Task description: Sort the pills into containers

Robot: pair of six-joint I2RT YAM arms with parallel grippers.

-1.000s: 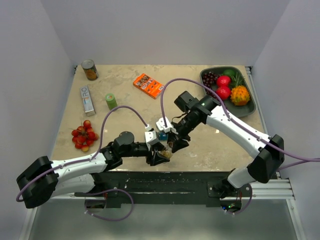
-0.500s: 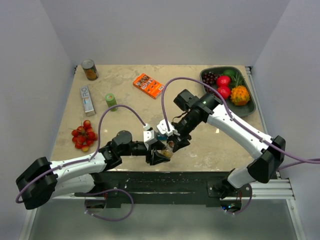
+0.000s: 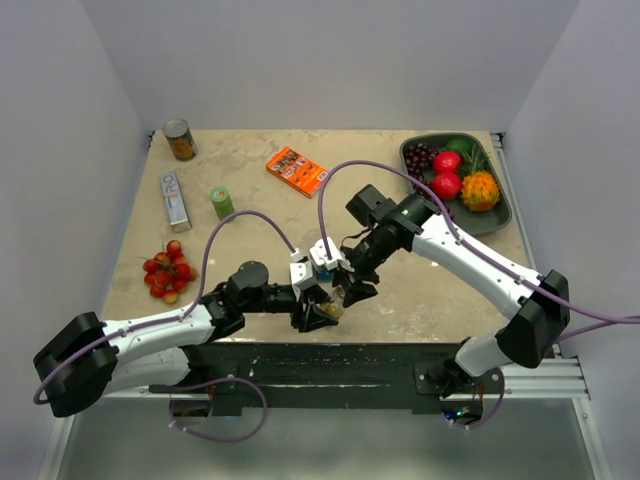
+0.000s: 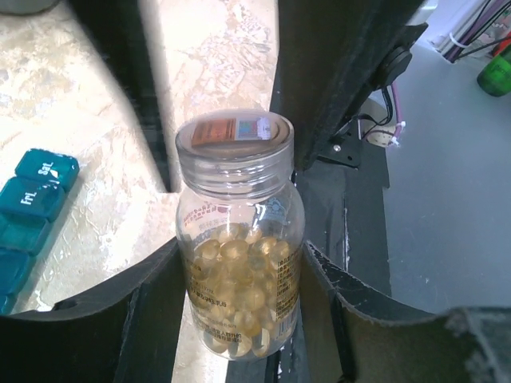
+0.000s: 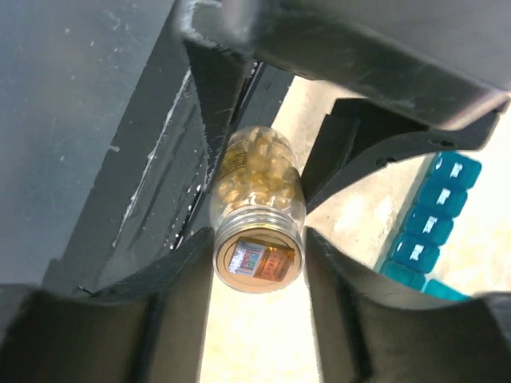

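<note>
A clear pill bottle (image 4: 239, 263) full of amber softgel pills is held just above the table's near edge (image 3: 331, 306). My left gripper (image 4: 239, 267) is shut on its body (image 5: 257, 179). My right gripper (image 5: 258, 247) faces it from the other side, its fingers opening around the clear ribbed cap (image 5: 257, 257); in the top view that gripper (image 3: 348, 290) sits right of the left gripper (image 3: 320, 312). The teal containers (image 4: 28, 207) lie on the table beside the bottle, also in the right wrist view (image 5: 431, 231), mostly hidden under the wrists from above (image 3: 325, 271).
A dark tray of fruit (image 3: 505, 215) stands back right. An orange box (image 3: 297, 170), a green cylinder (image 3: 221, 201), a silver box (image 3: 175, 198), a can (image 3: 179, 139) and cherry tomatoes (image 3: 168, 270) lie on the left half. The table's front edge is directly below the grippers.
The right gripper has opened a little at the cap. The left arm and the bottle have stayed in place.
</note>
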